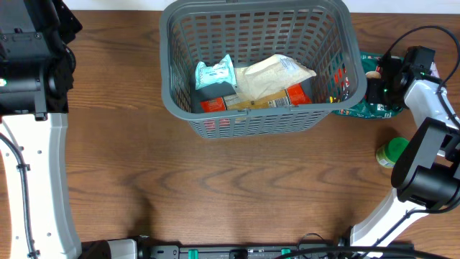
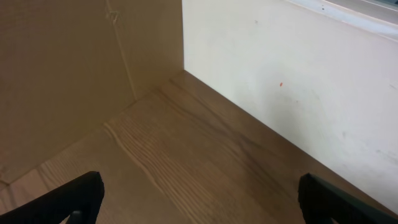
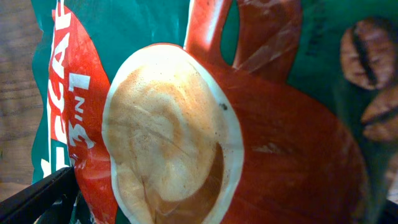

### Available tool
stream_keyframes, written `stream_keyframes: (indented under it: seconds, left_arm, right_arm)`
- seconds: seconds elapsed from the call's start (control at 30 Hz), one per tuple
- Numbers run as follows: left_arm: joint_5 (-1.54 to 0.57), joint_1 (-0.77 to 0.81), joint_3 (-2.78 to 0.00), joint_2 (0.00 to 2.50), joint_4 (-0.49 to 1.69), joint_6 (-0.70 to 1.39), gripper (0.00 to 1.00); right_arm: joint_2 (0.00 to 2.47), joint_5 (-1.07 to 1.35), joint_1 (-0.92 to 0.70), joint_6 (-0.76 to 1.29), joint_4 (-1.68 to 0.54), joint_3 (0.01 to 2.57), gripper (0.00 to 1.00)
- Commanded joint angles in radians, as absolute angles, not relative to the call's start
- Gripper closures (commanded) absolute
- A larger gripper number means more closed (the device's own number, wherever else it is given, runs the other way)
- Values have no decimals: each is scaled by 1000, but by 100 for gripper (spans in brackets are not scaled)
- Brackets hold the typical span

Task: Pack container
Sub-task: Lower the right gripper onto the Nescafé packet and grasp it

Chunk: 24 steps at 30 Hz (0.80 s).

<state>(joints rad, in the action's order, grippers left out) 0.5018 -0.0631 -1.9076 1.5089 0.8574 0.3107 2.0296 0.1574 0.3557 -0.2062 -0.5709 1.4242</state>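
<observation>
Right claw [image 1: 375, 80] gapes empty over the coffee-mix pack [image 1: 370, 110] beside the basket [image 1: 251, 124], seemingly poised to grab; left claw [image 2: 202, 199] idles open.

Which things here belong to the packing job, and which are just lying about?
Job: large dark grey slotted plastic basket; teal packet and beige pouch inside; green-and-red coffee bag beside it.
Lying about: small green-lidded jar, possibly next.
</observation>
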Motion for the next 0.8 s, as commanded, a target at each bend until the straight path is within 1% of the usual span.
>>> stream_keyframes:
  seconds: [0.0,0.03,0.07,0.1,0.17,0.2,0.27,0.33,0.6,0.77]
  left_arm:
    - [521,-67,-1909,1509,860,309,1]
    - [521,-67,-1909,1509,860,309,1]
    - [521,-67,-1909,1509,860,309,1]
    - [521,-67,-1909,1509,860,309,1]
    - [521,-67,-1909,1509,860,309,1]
    - [521,-67,-1909,1509,860,309,1]
    - [521,-67,-1909,1509,860,309,1]
    - [521,-67,-1909,1509,860,309,1]
    - [521,-67,-1909,1509,860,309,1]
    - [521,-67,-1909,1509,860,309,1]
  right_arm:
    - [2064,105,369,-180,-593,1378,1]
    - [2064,101,370,-179,-593,1378,1]
    - [2064,101,372,-180,-594,1378,4]
    - [2064,101,375,-180,-595,1378,10]
    - [2064,101,381,-180,-599,1378,35]
    - [2065,101,385,-180,-602,1378,57]
    - [2069,101,394,-180,-610,1378,85]
    - [2073,102,402,-181,-617,1378,99]
    - [2064,157,407,-179,-633,1391,99]
    - [2024,165,405,-157,-713,1487,99]
